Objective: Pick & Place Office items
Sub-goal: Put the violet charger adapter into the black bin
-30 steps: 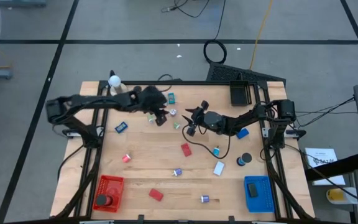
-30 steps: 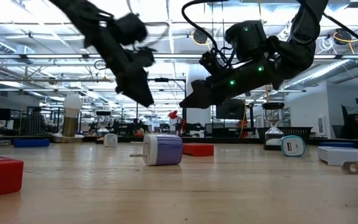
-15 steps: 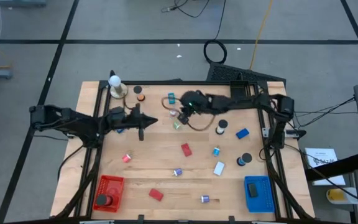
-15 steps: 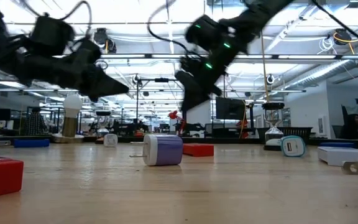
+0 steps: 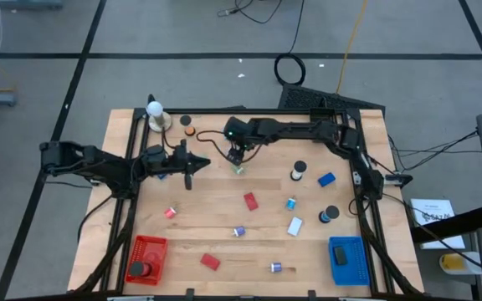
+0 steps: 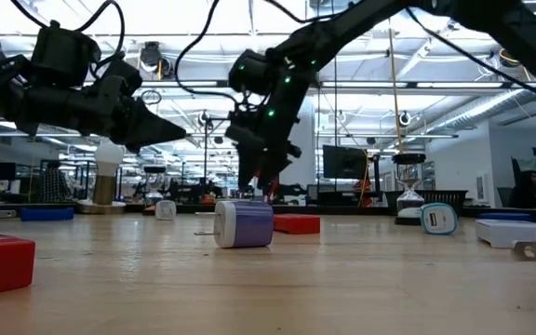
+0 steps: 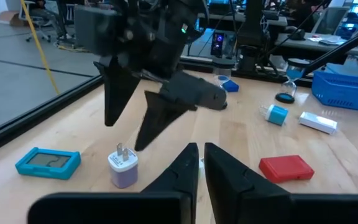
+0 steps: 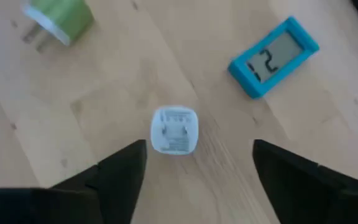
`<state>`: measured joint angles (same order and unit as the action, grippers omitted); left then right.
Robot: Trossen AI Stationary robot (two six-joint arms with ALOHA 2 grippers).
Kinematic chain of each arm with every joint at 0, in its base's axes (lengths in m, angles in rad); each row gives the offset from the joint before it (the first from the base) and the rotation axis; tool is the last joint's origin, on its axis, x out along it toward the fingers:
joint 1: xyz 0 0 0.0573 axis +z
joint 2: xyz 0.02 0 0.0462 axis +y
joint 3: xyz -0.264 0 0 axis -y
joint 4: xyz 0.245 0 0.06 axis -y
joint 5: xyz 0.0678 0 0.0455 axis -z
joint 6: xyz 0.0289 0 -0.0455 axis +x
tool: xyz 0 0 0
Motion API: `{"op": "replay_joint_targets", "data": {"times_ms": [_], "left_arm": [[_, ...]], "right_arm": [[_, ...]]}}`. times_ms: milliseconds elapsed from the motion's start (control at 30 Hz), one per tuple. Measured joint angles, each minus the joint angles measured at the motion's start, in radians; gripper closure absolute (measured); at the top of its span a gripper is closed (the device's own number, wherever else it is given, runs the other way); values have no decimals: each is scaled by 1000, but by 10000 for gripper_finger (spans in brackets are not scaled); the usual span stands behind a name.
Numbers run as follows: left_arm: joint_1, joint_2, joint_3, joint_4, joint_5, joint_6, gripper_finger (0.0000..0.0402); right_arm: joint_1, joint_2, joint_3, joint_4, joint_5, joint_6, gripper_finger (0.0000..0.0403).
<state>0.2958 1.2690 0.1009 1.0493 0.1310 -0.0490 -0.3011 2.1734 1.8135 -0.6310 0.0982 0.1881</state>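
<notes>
A white plug [image 8: 174, 129], a green plug [image 8: 62, 17] and a teal clock [image 8: 273, 56] are shown on the light wooden desk [image 8: 129, 81], the white plug between black fingers [image 8: 120, 177].

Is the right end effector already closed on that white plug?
No, the right end effector is open above the white plug, fingers apart on either side.

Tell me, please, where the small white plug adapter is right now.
In the right wrist view the white plug adapter lies on the table between the right gripper's open fingers, with a green plug and teal clock nearby.
</notes>
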Motion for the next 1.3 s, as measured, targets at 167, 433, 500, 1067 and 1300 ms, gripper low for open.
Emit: {"op": "replay_joint_targets", "data": {"times_ms": [167,433,500,1067,1300], "left_arm": [[0,0,0,0,0,2,393],[0,0,0,1,-1,2,379],[0,0,0,1,-1,2,373],[0,1,0,2,-9,14,369],[0,1,0,1,-9,14,369]], "right_arm": [[-5,23,28,4,-2,-21,90],[-25,24,30,27,-51,9,111],[-28,37,30,49,-52,12,116],[-38,93,26,39,-77,1,127],[-43,90,28,-1,-76,26,153]]}}
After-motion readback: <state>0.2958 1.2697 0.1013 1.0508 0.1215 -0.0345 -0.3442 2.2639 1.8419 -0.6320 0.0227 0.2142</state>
